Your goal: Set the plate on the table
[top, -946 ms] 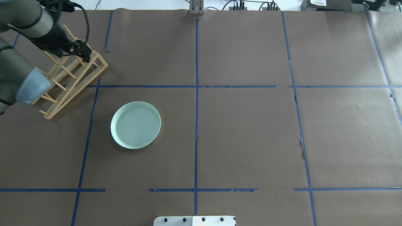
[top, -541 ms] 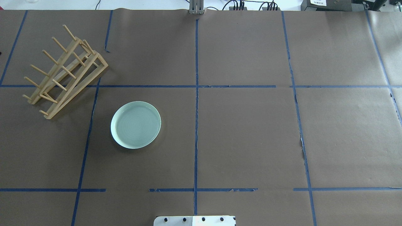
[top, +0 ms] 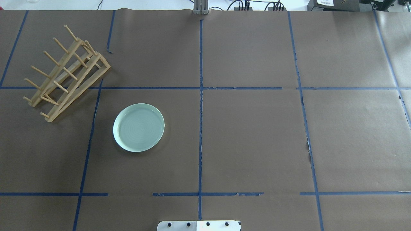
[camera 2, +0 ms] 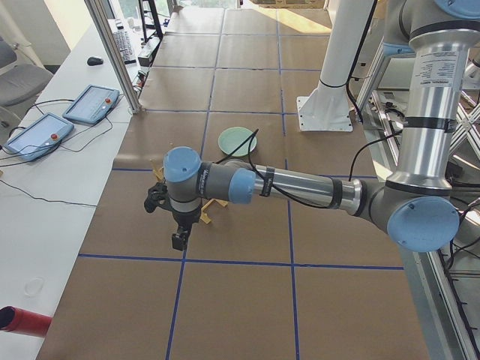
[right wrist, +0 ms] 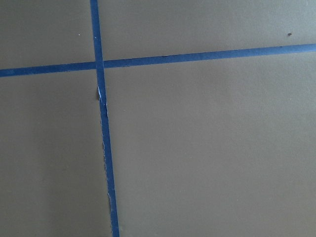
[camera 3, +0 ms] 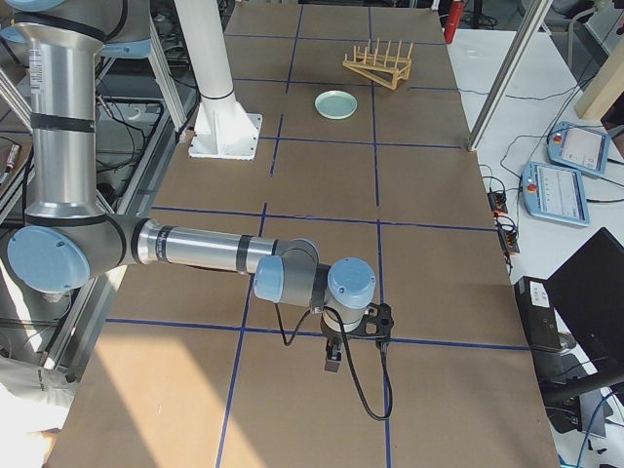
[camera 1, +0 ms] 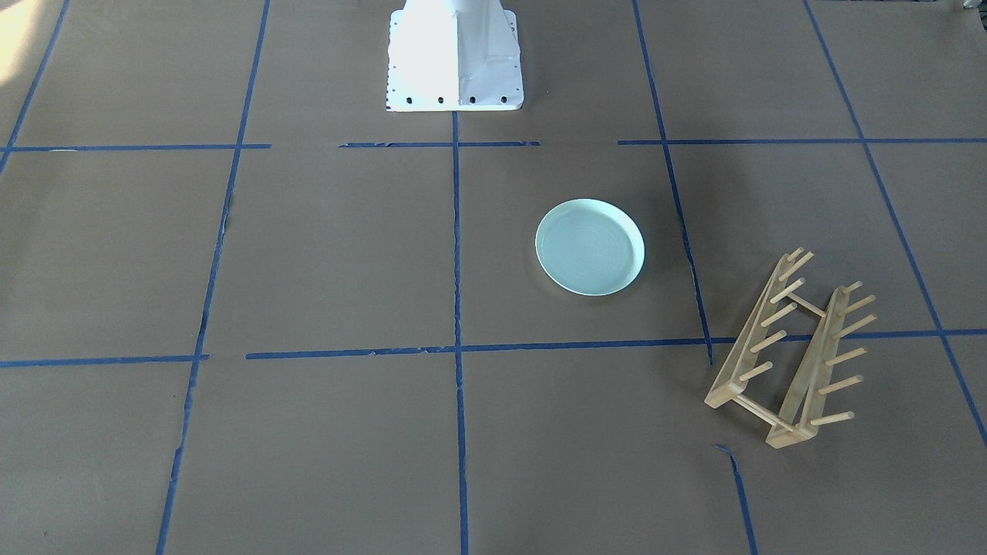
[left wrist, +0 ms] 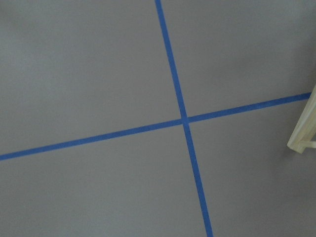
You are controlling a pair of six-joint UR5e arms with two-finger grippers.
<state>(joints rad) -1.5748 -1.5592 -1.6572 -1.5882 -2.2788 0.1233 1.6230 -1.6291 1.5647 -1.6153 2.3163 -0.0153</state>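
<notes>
Near the plate (top: 138,127) stands a rack (top: 65,75); left gripper (camera 2: 178,239), right gripper (camera 3: 332,359): cannot tell.

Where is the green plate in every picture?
Front-facing: plate right of centre, up-left of the wooden rack.
Overhead: plate left of centre, down-right of the rack.
Exterior left: plate in the upper middle.
Exterior right: plate near the top, down-left of the rack.
Left wrist: not in it.
Right wrist: not in it.
Shared landmark: the wooden rack.

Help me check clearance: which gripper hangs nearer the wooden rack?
The left gripper, the near arm's in the left-side view, hanging beside the rack; the right gripper is far off at the opposite end of the table.
</notes>
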